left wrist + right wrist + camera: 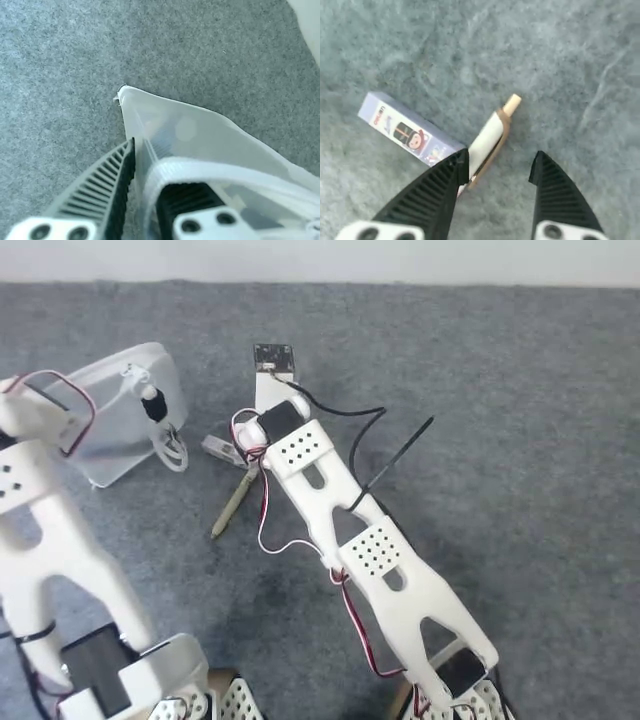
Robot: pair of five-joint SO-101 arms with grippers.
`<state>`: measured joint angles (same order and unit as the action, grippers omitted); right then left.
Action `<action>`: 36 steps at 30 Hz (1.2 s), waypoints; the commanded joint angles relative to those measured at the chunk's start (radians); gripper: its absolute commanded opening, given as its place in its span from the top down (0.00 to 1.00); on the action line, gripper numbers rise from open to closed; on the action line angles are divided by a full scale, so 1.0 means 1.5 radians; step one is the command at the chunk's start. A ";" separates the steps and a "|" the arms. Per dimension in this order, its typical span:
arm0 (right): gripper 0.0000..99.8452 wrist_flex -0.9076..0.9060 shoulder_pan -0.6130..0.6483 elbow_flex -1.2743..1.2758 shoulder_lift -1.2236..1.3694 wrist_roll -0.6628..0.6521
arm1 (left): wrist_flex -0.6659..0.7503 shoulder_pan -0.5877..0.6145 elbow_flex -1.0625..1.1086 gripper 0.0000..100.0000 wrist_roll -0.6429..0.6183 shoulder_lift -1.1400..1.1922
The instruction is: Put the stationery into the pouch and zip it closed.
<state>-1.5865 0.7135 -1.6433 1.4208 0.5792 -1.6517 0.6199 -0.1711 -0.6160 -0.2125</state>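
Pen point(232, 502) flat on the grey carpet point(500, 390), long axis about 1 o'clock to 7 o'clock in the high view, upper end under the head of the right arm. Small box point(220, 448) sits at 11 o'clock from the pen's middle, just beside its upper end; contact unclear.

Right gripper point(501, 162) hangs right over the pen, part open, holding nothing. In the right wrist view the barrel runs diagonally and slips behind one fingertip point(460, 162), with the other finger well apart from it, so the pen is off-centre in the gap.

Pouch point(115, 430) lies at 10 o'clock from the pen, near but apart. Left gripper point(145, 180) is clamped on the pouch's wall at the mouth, one finger inside and one outside, propping the opening.

Judgement: the right arm is clearly the nearer one for the pick, since the left is busy with the pouch. The grasp turns on centring the barrel between the fingers and squaring them across its long axis. As it stands, closing might nudge the pen or catch the box instead.
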 commanded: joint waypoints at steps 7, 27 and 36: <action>0.79 -0.002 0.007 -0.020 0.004 0.003 | 0.028 -0.004 -0.015 0.99 -0.007 -0.043; 0.98 -0.140 0.021 -0.003 -0.003 -0.062 | 0.028 -0.002 -0.015 0.99 -0.006 -0.047; 0.99 -0.142 -0.001 -0.026 -0.049 -0.131 | 0.028 -0.003 -0.015 0.99 -0.006 -0.047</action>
<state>-1.7507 0.7258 -1.6525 1.4254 0.4273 -1.6517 0.6199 -0.1711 -0.6160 -0.2125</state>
